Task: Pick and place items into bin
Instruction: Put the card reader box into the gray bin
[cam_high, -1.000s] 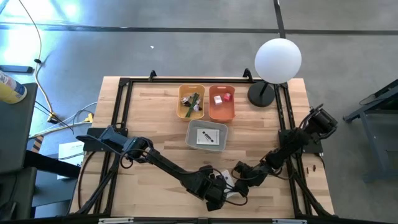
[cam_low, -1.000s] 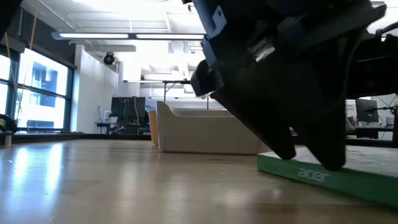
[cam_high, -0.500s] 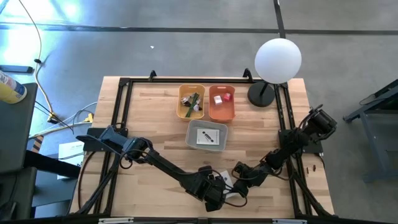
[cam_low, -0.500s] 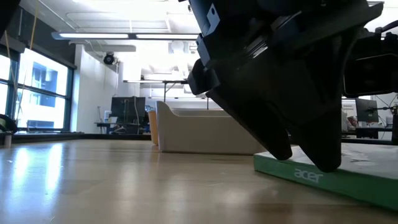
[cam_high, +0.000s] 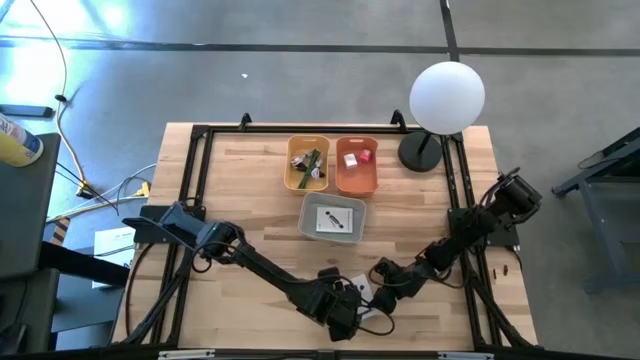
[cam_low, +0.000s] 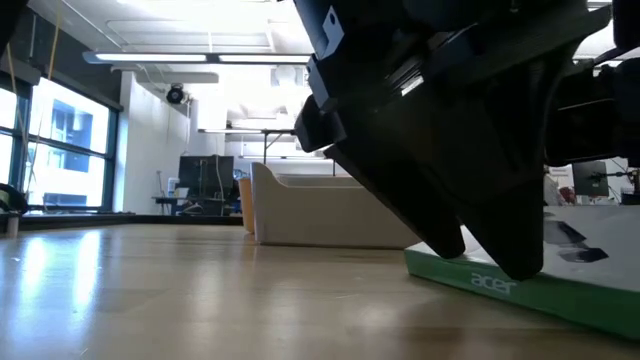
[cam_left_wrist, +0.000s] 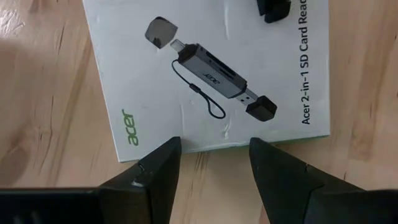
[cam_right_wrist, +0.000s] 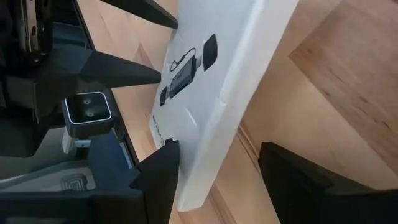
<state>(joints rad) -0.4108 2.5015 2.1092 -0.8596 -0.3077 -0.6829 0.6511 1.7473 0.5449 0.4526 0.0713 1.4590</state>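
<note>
I have both claws down at the near edge of the tabletop (cam_high: 240, 200), meeting over a white flat packet (cam_left_wrist: 211, 68) with a green edge, printed with a card reader. My left claw (cam_left_wrist: 211, 168) has its fingers apart, tips straddling the packet's near edge where it lies on the wood. My right claw (cam_right_wrist: 217, 180) comes in from the other side, fingers spread on either side of the packet's edge, one flank of it lifted off the wood; I cannot tell whether they press it. Farther back sit three bins: grey (cam_high: 333, 217) holding another white packet, yellow (cam_high: 307, 163) and orange (cam_high: 357, 165) beyond it.
</note>
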